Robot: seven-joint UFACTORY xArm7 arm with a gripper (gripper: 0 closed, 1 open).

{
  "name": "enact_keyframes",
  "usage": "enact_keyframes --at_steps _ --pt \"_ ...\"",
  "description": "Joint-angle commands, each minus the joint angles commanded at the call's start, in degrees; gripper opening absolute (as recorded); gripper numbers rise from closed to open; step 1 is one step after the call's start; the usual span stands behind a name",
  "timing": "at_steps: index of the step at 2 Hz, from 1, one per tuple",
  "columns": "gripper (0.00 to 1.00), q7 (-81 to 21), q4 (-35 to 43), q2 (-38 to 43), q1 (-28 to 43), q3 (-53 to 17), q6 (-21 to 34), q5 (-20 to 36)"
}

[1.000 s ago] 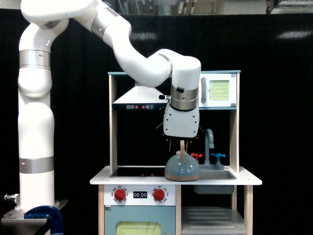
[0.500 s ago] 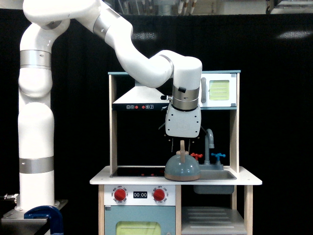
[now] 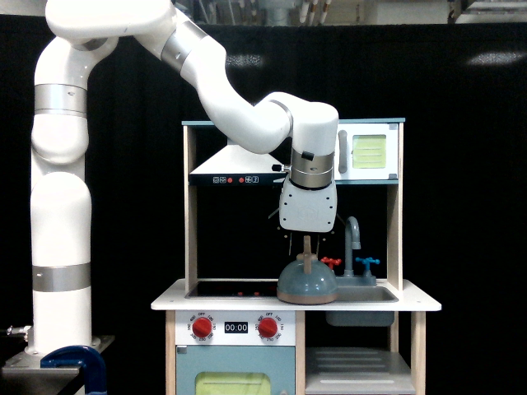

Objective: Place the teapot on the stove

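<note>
Compared with a second ago the wrist has drifted a touch toward the exterior view's right and sits slightly lower, so the gripper (image 3: 307, 240) now hangs straight over the teapot (image 3: 306, 285). The teapot itself hasn't budged. It sits on the white counter (image 3: 169, 301) right at the seam between the stove (image 3: 230, 290) and the sink (image 3: 362, 294), more beside the black panel than on it. The thin fingers reach down around the top of the wooden loop handle, but honestly can't tell from this angle how wide the jaws are or whether they actually pinch it.
</note>
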Motion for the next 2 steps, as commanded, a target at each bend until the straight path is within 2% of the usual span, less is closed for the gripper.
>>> enact_keyframes --at_steps 1,2 --pt "1.0 1.7 2.0 2.5 -0.1 3.5 -1.6 1.8" --pt "0.0 3.0 0.9 1.3 -0.8 5.6 -2.6 1.6"
